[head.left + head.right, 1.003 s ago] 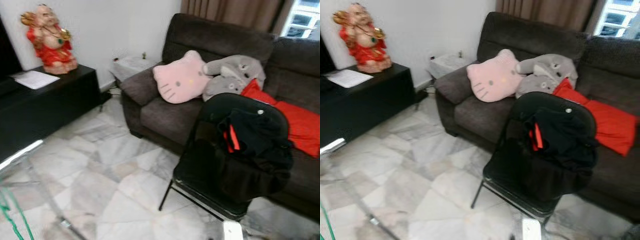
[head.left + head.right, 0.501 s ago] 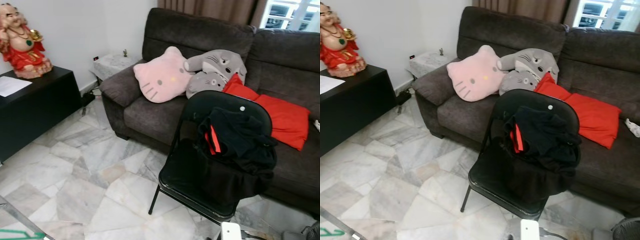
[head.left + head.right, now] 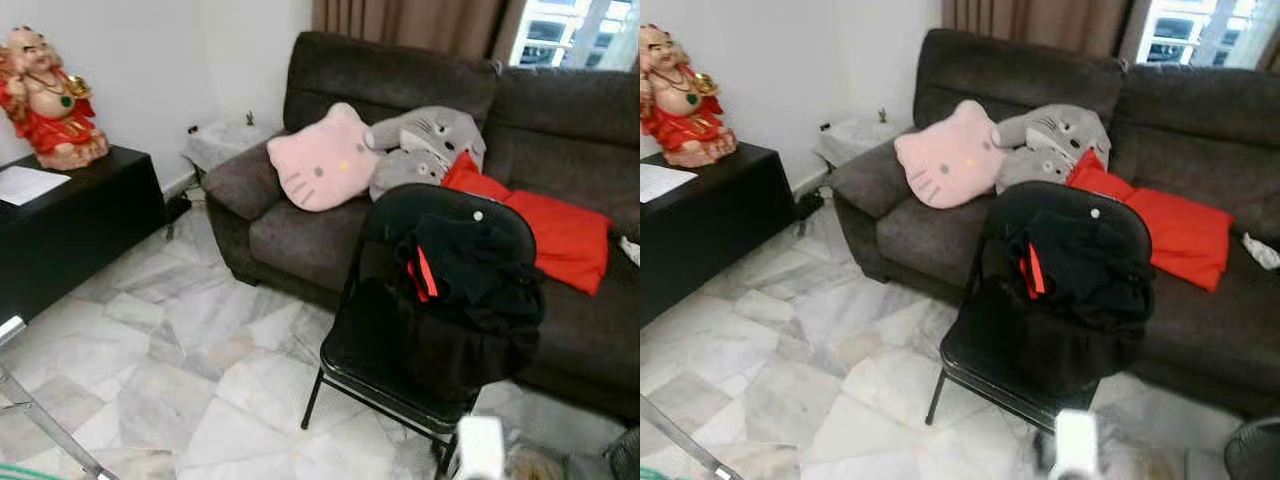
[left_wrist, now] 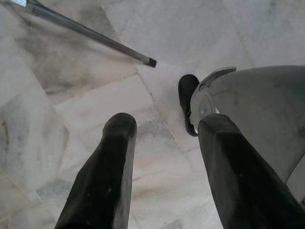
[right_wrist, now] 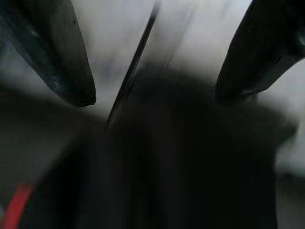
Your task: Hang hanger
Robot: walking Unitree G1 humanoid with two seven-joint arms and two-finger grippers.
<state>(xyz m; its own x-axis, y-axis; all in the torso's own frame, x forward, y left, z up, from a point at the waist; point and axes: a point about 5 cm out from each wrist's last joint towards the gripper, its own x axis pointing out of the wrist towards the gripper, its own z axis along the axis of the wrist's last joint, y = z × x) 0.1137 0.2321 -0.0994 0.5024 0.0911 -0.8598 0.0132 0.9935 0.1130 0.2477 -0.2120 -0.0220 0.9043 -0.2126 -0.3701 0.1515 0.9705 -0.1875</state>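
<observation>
Under left gripper (image 4: pixel 162 143): bare marble floor (image 4: pixel 95 100), fingers spread, nothing held, arm prob just idle. Right gripper (image 5: pixel 152 95) also wide open, empty, over blurred dark chair/clothes. Beyond: black clothes (image 3: pixel 470 275) dumped on folding chair (image 3: pixel 400 370) by sofa (image 3: pixel 400 80). Hanger itself: can't tell where.

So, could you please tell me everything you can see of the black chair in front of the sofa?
The chair is a black folding type with thin metal legs and a rounded backrest, seemingly glossy. It stands upright on the marble floor, just in front of the dark sofa; contact between them cannot be judged. A pile of black clothing with a red stripe lies on the seat and against the backrest, hiding much of both.
</observation>
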